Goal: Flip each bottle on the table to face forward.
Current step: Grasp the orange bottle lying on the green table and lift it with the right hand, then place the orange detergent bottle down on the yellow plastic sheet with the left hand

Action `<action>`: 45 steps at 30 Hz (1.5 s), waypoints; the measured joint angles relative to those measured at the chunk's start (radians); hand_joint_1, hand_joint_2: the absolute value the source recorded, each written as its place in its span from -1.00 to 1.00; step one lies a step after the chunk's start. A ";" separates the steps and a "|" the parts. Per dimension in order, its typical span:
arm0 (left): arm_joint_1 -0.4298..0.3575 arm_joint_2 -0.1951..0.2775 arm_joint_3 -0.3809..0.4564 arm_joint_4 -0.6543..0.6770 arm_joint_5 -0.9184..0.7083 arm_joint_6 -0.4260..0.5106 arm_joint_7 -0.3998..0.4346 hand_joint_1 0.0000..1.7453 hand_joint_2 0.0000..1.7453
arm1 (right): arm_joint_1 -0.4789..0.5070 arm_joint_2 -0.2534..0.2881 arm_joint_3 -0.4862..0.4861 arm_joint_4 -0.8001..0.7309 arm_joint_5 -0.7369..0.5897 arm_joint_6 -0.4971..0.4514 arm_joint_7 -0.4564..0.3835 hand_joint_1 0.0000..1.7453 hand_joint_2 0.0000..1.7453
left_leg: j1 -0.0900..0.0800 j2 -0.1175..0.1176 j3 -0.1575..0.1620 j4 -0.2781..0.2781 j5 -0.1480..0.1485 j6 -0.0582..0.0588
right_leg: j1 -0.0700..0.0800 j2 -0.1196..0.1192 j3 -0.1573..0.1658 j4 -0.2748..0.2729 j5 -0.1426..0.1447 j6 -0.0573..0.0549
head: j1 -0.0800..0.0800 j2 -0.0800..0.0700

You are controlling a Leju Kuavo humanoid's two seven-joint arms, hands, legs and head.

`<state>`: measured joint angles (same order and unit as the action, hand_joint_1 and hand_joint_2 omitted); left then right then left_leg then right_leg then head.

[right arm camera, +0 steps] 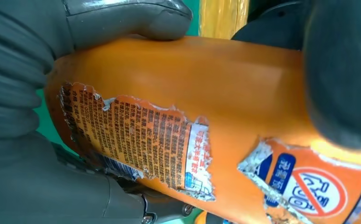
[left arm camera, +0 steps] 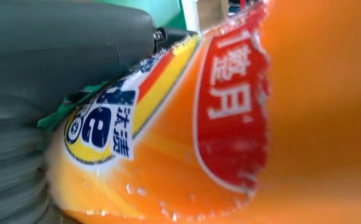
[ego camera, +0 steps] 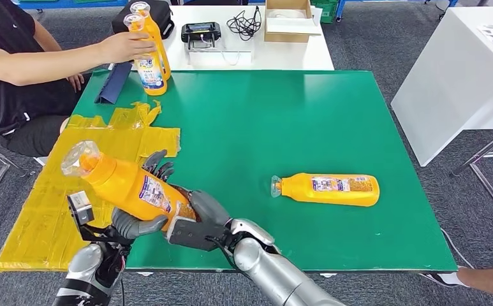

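Orange bottle point(ego camera: 129, 185), clear cap, torn label, tilted, held off worktop by both robot hands. 2nd orange bottle point(ego camera: 328, 189) lies on side, cap pointing left. 2 more point(ego camera: 148, 54) upright at far-left corner.

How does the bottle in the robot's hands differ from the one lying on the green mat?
The held bottle is off the table, tilted cap-up, gripped by the left hand and right hand; the lying bottle rests flat on the green mat, untouched. The held bottle's label is torn; the lying bottle's looks whole. Both are orange with clear caps.
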<state>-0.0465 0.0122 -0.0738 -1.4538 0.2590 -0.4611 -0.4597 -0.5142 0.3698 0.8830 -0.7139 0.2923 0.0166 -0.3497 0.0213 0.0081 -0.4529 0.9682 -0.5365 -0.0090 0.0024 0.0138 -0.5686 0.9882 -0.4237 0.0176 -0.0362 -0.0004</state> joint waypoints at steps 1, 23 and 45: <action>0.008 0.002 0.001 0.001 0.000 0.004 -0.002 1.00 1.00 | -0.004 -0.003 0.039 0.004 -0.028 -0.016 0.005 1.00 1.00 | 0.000 0.000 0.000 0.000 0.000 0.000 | 0.000 0.000 0.000 0.000 0.000 0.000 | 0.000 0.000; 0.056 0.005 0.015 0.000 0.002 0.007 -0.016 1.00 1.00 | -0.058 -0.017 0.196 0.077 -0.100 -0.054 -0.006 0.77 1.00 | 0.000 0.000 0.000 0.000 0.000 0.000 | 0.000 0.000 -0.001 0.000 0.000 0.000 | 0.000 0.000; 0.077 0.004 0.252 -0.165 -0.517 0.428 -0.190 1.00 1.00 | 0.002 -0.266 -0.096 -0.099 0.180 -0.084 0.024 -1.00 1.00 | 0.000 -0.001 -0.001 0.000 0.000 0.000 | -0.001 -0.001 0.000 0.000 0.000 0.000 | 0.000 0.000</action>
<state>0.0301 0.0157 0.1777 -1.6184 -0.2580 -0.0328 -0.6500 -0.5123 0.1041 0.7871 -0.8128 0.4728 -0.0670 -0.3257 0.0211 0.0071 -0.4534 0.9684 -0.5366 -0.0089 0.0017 0.0132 -0.5688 0.9879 -0.4237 0.0177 -0.0362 -0.0004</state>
